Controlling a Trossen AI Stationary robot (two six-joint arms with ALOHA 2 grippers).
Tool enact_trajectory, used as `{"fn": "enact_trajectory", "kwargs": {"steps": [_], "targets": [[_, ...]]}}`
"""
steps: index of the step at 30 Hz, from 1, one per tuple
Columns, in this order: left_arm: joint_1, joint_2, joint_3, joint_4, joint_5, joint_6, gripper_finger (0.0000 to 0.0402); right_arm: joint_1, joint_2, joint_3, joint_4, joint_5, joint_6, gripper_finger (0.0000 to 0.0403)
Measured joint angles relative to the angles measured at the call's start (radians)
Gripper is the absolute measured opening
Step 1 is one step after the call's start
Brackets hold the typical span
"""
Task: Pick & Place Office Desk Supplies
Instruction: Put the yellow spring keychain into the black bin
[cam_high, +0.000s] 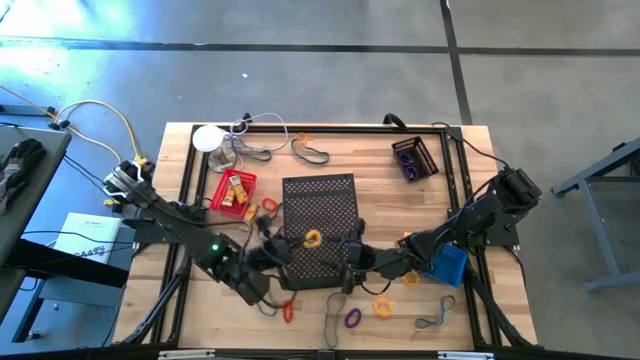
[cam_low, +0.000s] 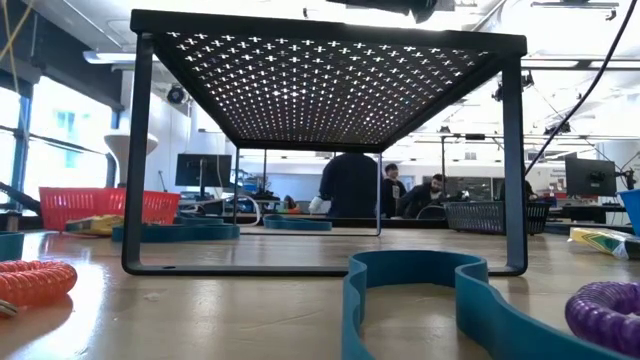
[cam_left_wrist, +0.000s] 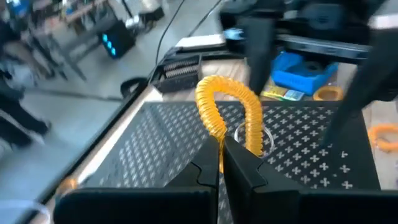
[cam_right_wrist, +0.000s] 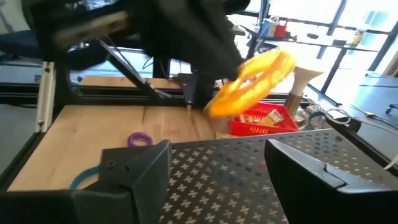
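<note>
Nearest the low camera we list a blue band (cam_low: 470, 300) curling across the lower middle of the frame, a purple loop (cam_low: 605, 315) at lower right and a red loop (cam_low: 35, 282) at lower left, all on the wooden table (cam_low: 250, 320). Behind them stands a black perforated riser (cam_low: 330, 80), filling the centre. In the high view we record the riser at mid-frame with a yellow loop (cam_high: 313, 238) over its lower half. Left gripper (cam_high: 290, 243): reaching in from lower left, fingers clamped tight on that yellow loop, which the left wrist view shows arching up from the fingertips (cam_left_wrist: 239, 155) above the riser top. Right gripper (cam_high: 352, 262): at the riser's lower right edge, jaws spread wide, nothing between them; its wrist view shows the yellow loop held just ahead of it. Also noted, high view: red basket (cam_high: 233, 190) left of the riser, with small yellow pieces inside; black basket (cam_high: 414, 157) at upper right, purple item inside; blue bin (cam_high: 447, 264) at right; loops and dark bands scattered along the lower edge and the upper middle; white disc (cam_high: 207, 138) at upper left. People sit far off in the low view.
</note>
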Motion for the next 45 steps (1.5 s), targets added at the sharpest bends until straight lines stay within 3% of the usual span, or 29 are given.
{"fn": "enact_trajectory", "kwargs": {"steps": [7,15,32,40,45], "targets": [[0.006,0.089,0.0,0.165,-0.002,0.207,0.0001,-0.02,0.0,0.0,0.007,0.0,-0.01,0.0247],[0.006,0.12,0.0,0.2,-0.048,0.261,0.0001,-0.022,0.0,0.0,-0.009,-0.024,-0.021,0.0231],[0.006,0.119,0.0,0.21,-0.06,0.269,0.0001,-0.021,0.0,0.0,-0.026,-0.024,-0.133,0.0017],[0.014,0.119,0.0,0.21,-0.06,0.318,0.0004,-0.021,0.0,0.0,-0.026,-0.019,-0.134,0.0031],[0.018,0.119,0.0,0.21,-0.06,0.35,0.003,-0.021,0.0,0.0,-0.026,-0.018,-0.134,0.0022]]}}
